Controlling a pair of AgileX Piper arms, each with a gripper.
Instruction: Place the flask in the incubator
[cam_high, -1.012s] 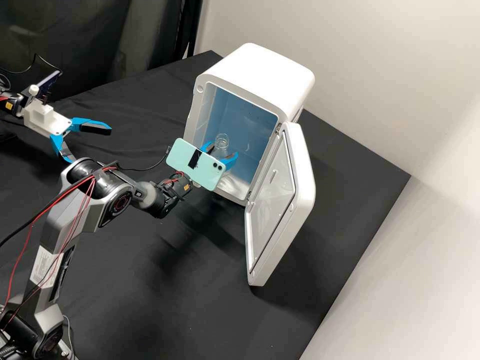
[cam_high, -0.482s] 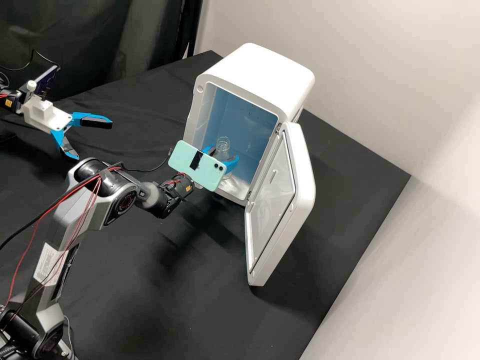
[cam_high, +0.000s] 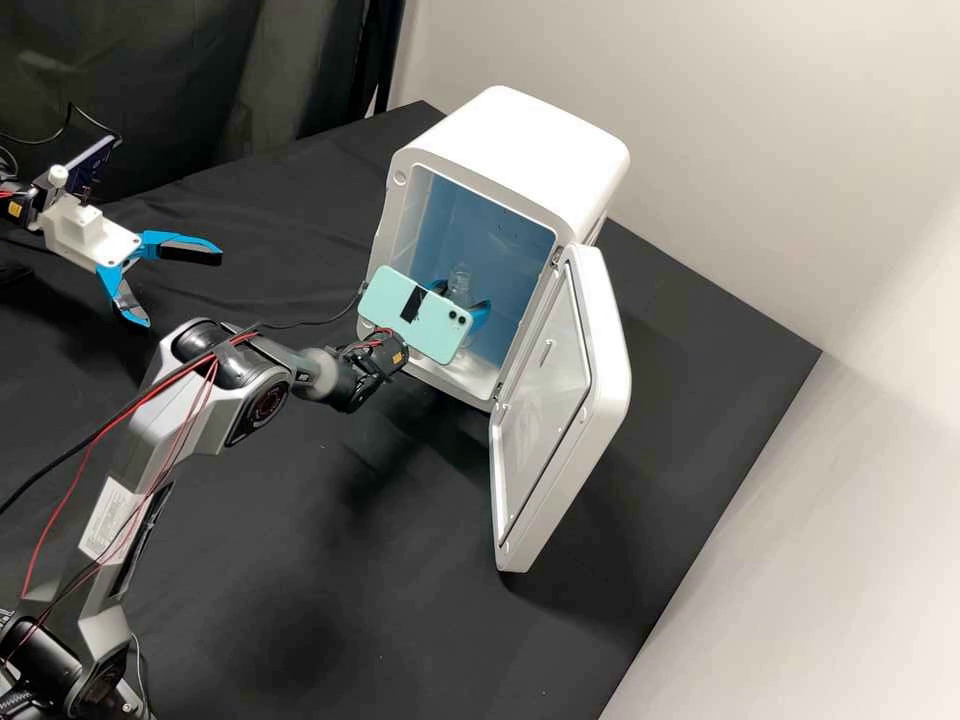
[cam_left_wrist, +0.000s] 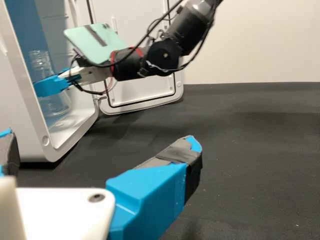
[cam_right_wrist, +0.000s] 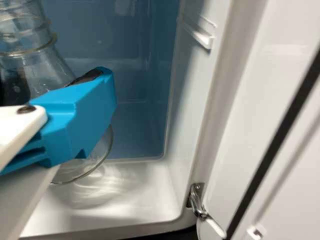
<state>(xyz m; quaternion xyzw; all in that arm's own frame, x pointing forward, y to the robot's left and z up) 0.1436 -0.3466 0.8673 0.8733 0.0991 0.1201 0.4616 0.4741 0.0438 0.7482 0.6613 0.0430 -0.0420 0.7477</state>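
The right gripper is clamped on the flask just below the neck. It holds the flask upright inside the open incubator so the wide base can meet the white floor flat (I cannot tell whether it already touches). The door stands swung wide, giving the arm a straight way in, while the left gripper, fingers apart and holding nothing, hangs well aside over the bench.

The black bench carries 1 white incubator, standing upright around the right gripper, which is inside its blue chamber. Its door hangs open just beside that gripper. Both are well apart from the left gripper.
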